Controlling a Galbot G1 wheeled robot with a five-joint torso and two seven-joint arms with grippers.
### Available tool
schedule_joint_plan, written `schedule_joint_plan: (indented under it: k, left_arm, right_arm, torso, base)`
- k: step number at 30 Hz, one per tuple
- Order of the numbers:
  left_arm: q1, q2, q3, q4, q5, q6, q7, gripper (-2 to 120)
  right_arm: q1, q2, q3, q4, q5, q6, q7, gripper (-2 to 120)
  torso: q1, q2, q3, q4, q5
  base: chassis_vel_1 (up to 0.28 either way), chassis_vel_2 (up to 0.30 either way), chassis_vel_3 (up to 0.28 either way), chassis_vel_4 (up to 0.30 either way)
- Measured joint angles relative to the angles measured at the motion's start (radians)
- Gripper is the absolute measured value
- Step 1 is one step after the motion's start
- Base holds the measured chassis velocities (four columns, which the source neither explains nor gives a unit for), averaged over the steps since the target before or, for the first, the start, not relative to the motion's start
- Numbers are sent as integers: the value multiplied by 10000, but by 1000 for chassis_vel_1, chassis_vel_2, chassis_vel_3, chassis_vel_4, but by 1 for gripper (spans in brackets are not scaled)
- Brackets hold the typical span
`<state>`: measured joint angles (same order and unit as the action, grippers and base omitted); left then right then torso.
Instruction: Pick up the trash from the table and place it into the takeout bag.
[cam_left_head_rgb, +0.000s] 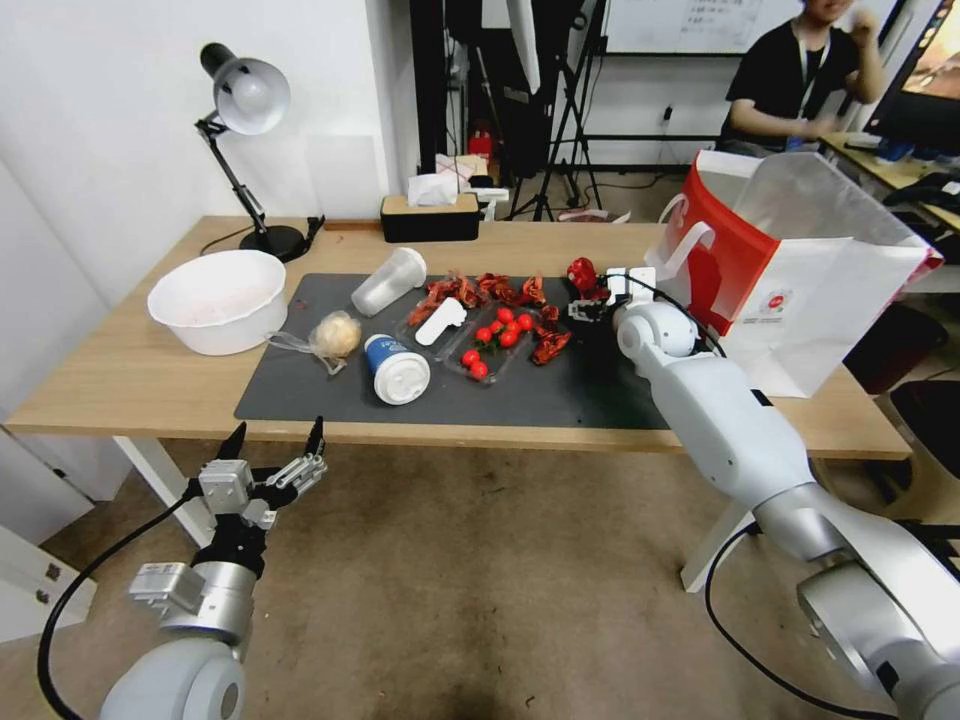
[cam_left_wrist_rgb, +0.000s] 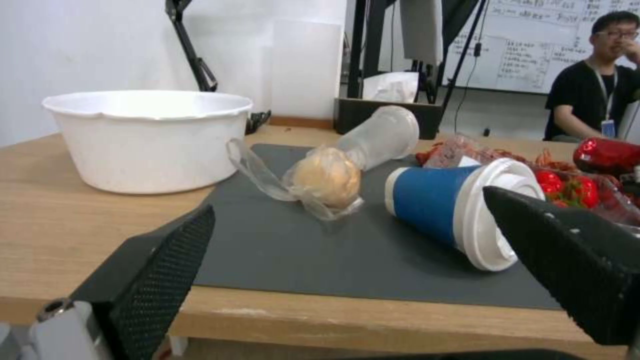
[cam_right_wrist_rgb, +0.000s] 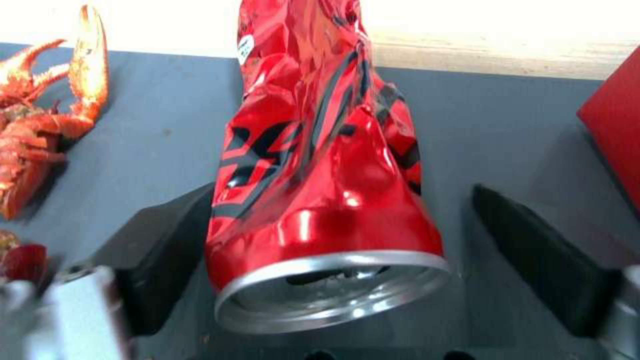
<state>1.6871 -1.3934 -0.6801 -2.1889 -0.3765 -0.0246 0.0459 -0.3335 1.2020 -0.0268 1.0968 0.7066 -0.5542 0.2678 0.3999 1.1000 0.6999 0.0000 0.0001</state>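
1. Left end effector (cam_left_head_rgb: 277, 448): lower left of the head view, below the counter's (cam_left_head_rgb: 130, 385) near edge, fingers spread and holding nothing. Idle. Counter's edge right at its fingertips.

2. Large white bowl (cam_left_head_rgb: 218, 300): left of frame, on bare wood beside the mat (cam_left_head_rgb: 560, 395). Not trash.

3. Clear bag with yellowish lump (cam_left_head_rgb: 330, 338): left part of the mat, lying just beside the blue cup.

4. Clear plastic cup (cam_left_head_rgb: 388, 282): on its side, upper left of the mat.

5. Blue cup with white lid (cam_left_head_rgb: 397, 369): on its side, centre-left, lid toward the counter's near edge.

6. Food litter, centre: crayfish shells (cam_left_head_rgb: 480, 290) and a clear tray of small red tomatoes (cam_left_head_rgb: 497, 338), packed close together.

7. Right end effector (cam_right_wrist_rgb: 347, 240): centre-right in the head view, low over the mat. Fingers apart, one either side of the crushed red can (cam_right_wrist_rgb: 320, 165); whether either touches it cannot be told, and the grip is not closed.

8. Step in hand, by judgement: grasp of the can, 1st of several pieces. Next move calls for closing on the dented body, lifting clear of the shells, then carrying right and up over the bag's rim.

9. Takeout bag (cam_left_head_rgb: 800, 300): right of frame, tilted, mouth open upward, standing near the counter's right end. Close to the can; little room between them, so the lift must clear the red side panel.
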Motion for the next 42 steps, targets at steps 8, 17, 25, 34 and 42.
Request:
schedule_joint_plan:
  k: [8,17,25,34,42]
  left_arm:
    - [31,-54,12,-14,20,-26,16,100]
    - [34,-45,35,-50,38,-22,31,100]
    - [48,-54,73,-174,86,14,37,100]
    - [298,-104,-25,-456,87,-2,30,100]
    - [398,-188,12,-559,171,-65,30,100]
  right_arm:
    - [-136,64,49,115,23,19,21,58]
    - [-362,-34,95,503,20,1,113,55]
    - [-895,-417,232,1592,12,-40,372,55]
    - [-2186,-1541,551,4408,377,-68,988,55]
    - [-3641,-2628,1308,6699,900,-285,1039,55]
  torso:
    - [-1,1,-1,5,-2]
    - [3,0,1,-5,-1]
    - [4,-1,3,-3,3]
    - [3,0,2,0,0]
    - [2,0,1,-1,0]
  base:
    - [0,0,0,0]
    - [0,0,0,0]
    - [0,0,0,0]
    - [0,0,0,0]
    - [0,0,0,0]
